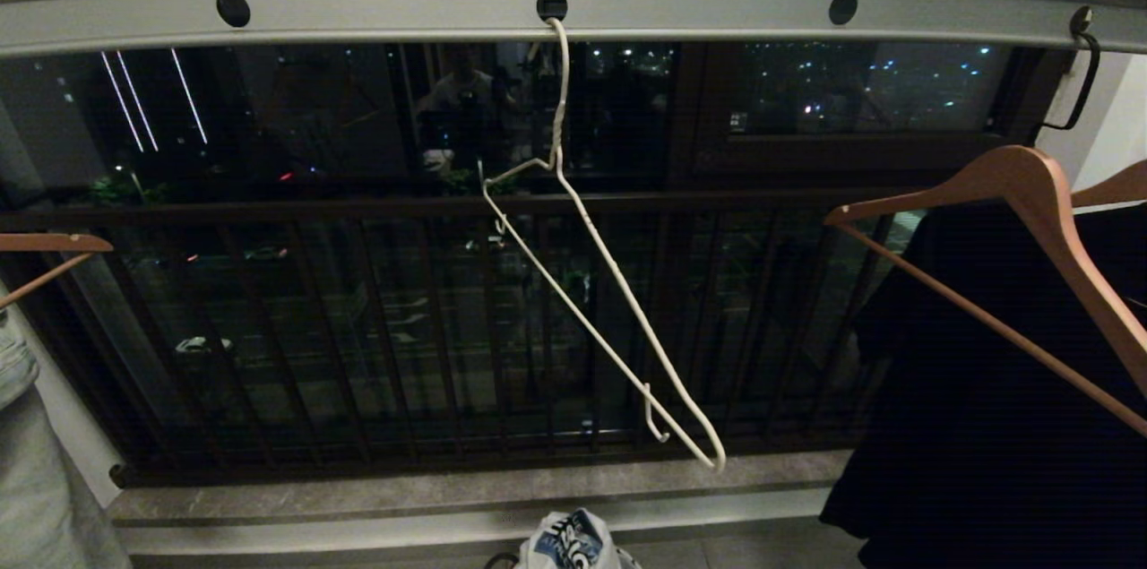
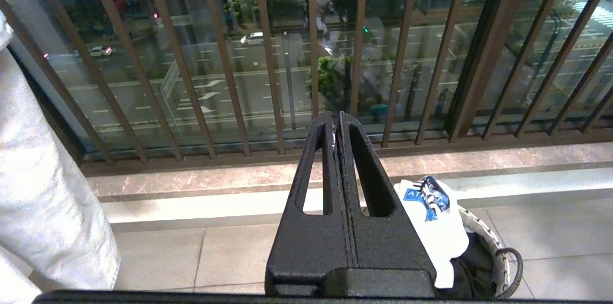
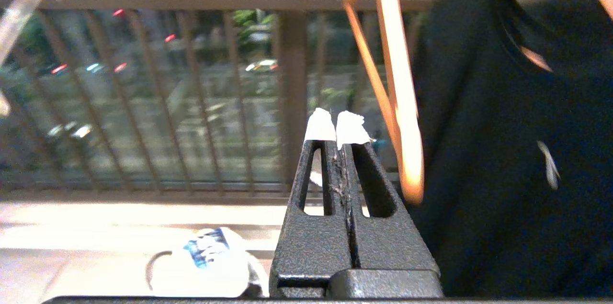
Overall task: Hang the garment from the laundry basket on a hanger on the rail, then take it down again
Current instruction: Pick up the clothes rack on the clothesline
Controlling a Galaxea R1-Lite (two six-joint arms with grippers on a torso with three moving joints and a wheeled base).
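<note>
Both the left gripper [image 2: 339, 119] and right gripper [image 3: 338, 129] are seen clenched on nothing. The T-shirt [image 2: 433, 213] is heaped in the basket [image 2: 493, 251], below and beyond the fingers.

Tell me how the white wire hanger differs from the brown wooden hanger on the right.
The white wire hanger is thin and pale; the brown wooden hanger is thick and brown. The wire hanger is bare, and so is the wooden hanger, with a black garment hanging behind it. The wire hanger dangles steeply tilted, one end pointing toward the floor; the wooden hanger also sits aslant, but less so. The wire hanger's hook sits in a round hole of the rail.
</note>
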